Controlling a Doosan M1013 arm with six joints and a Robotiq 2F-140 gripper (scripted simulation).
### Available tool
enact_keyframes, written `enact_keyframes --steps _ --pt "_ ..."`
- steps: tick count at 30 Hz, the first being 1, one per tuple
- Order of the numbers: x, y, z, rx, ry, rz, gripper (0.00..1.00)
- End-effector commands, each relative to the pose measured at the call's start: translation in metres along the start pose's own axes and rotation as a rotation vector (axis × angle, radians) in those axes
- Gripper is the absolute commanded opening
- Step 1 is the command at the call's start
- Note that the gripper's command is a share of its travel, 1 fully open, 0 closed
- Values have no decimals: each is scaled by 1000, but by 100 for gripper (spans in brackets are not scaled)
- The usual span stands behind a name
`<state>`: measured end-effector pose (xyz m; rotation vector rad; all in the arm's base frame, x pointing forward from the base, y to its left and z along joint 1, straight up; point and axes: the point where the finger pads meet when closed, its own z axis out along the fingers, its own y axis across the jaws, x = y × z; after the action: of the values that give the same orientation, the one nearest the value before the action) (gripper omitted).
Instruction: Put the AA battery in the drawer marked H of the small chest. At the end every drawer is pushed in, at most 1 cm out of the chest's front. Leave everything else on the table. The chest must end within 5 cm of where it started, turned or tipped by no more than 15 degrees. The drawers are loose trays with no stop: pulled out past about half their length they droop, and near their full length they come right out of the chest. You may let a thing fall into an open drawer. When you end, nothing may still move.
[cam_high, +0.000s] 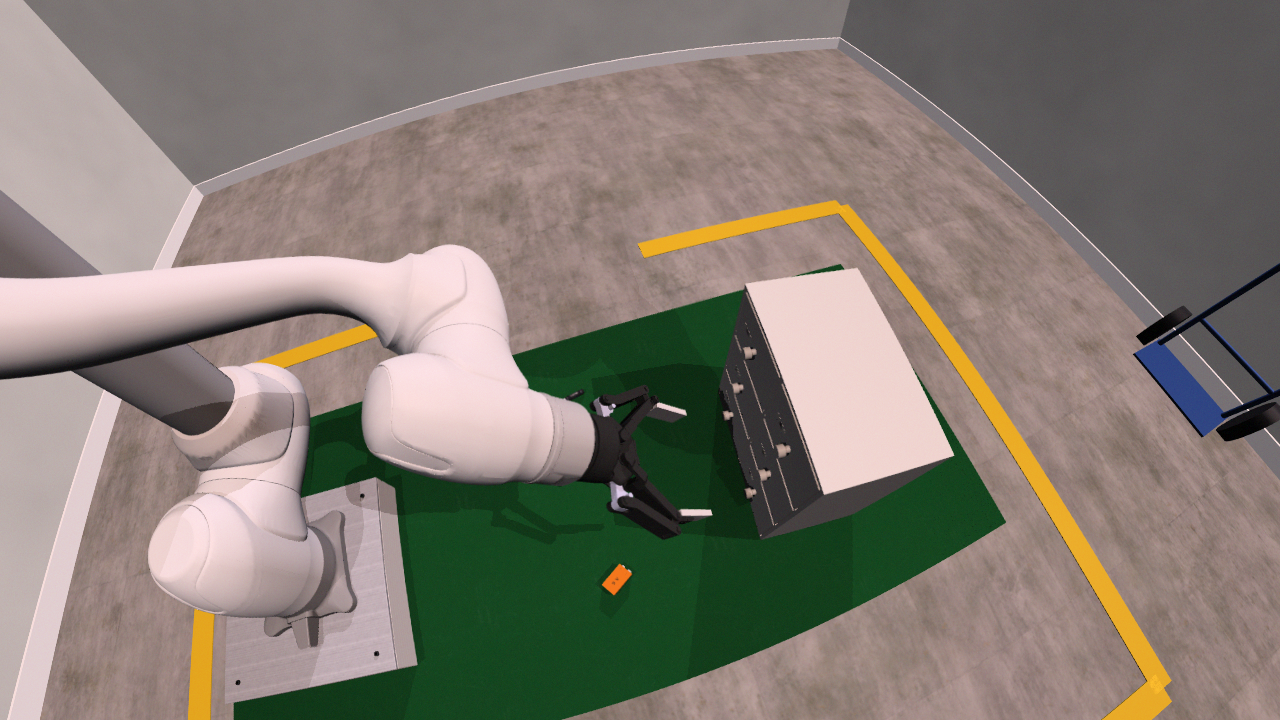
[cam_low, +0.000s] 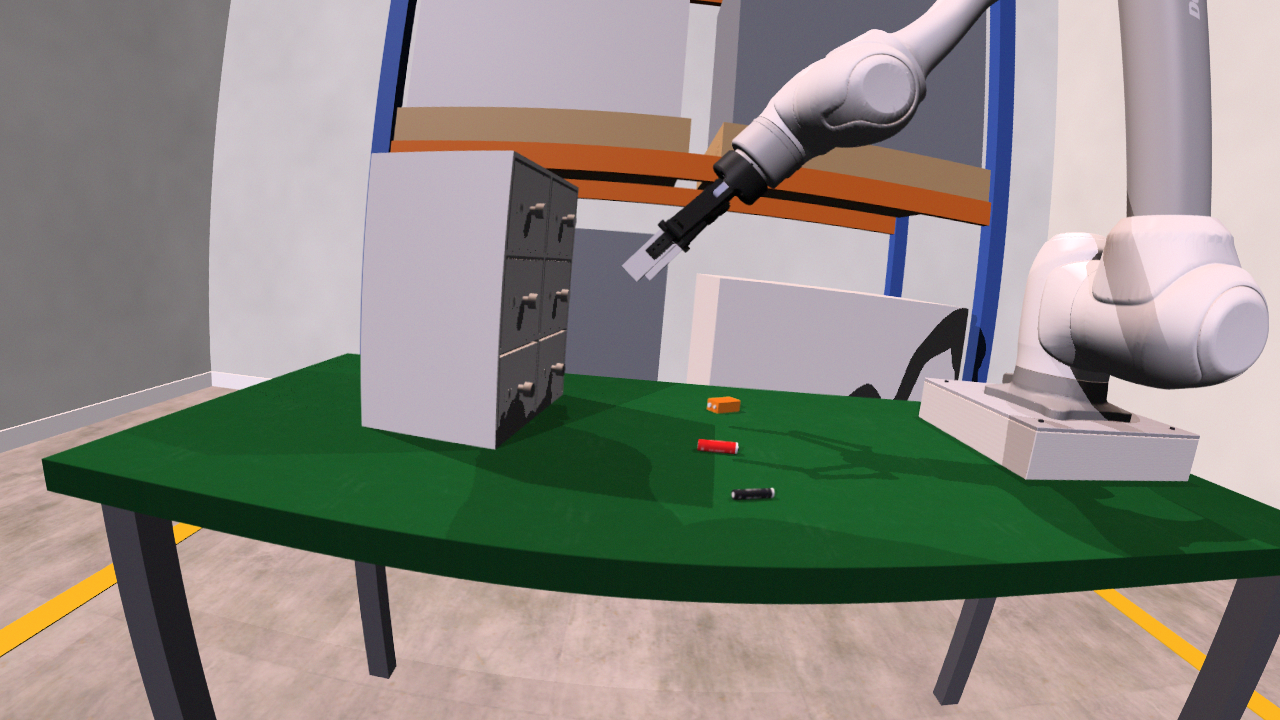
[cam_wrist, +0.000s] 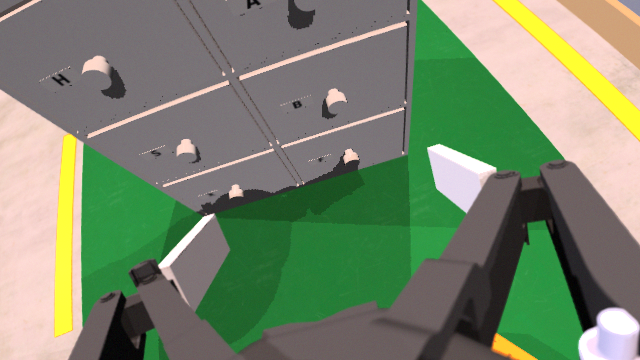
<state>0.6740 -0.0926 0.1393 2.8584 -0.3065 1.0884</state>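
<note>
The gripper (cam_high: 697, 462) (cam_low: 644, 266) (cam_wrist: 324, 201) hangs above the table (cam_high: 501, 626) (cam_low: 313, 501) (cam_wrist: 345, 265), slanting down towards the front of the chest (cam_high: 845, 376) (cam_low: 434, 295) (cam_wrist: 232, 80). Its jaws are spread wide with nothing between them, and they stand apart from the knobs. Drawer H (cam_high: 756, 344) (cam_low: 528, 234) (cam_wrist: 135, 45) is in the top row, at the left in the wrist view, with drawer A (cam_wrist: 350, 30) beside it. Drawer S (cam_wrist: 120, 135) lies below H, and drawer B (cam_wrist: 370, 80) below A; the labels of the bottom two are too small to read. All six fronts look pushed in, and the chest stands upright. The red battery (cam_low: 717, 446), the thicker of the two cylinders and seemingly the AA, lies on its side on the table, between the orange battery (cam_high: 616, 579) (cam_low: 723, 405) (cam_wrist: 510, 347) and the black battery (cam_low: 752, 494). It is outside the drawers, touching neither neighbour, and the arm (cam_high: 447, 411) (cam_low: 859, 89) hides it in the top view. The black one lies on its side too, nearest the exterior camera. The orange block rests flat, with only a corner showing at the bottom of the wrist view.
</note>
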Motion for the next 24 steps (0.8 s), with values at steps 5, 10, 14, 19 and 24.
enact_keyframes --steps 5,10,14,19,24 --pt "-1 -1 3 -14 25 0 100" --pt "-2 1 3 -19 28 0 100" --pt "-2 2 4 -25 32 1 100" --pt "-2 4 5 -29 41 1 100" --pt "-2 4 5 -30 48 1 100"
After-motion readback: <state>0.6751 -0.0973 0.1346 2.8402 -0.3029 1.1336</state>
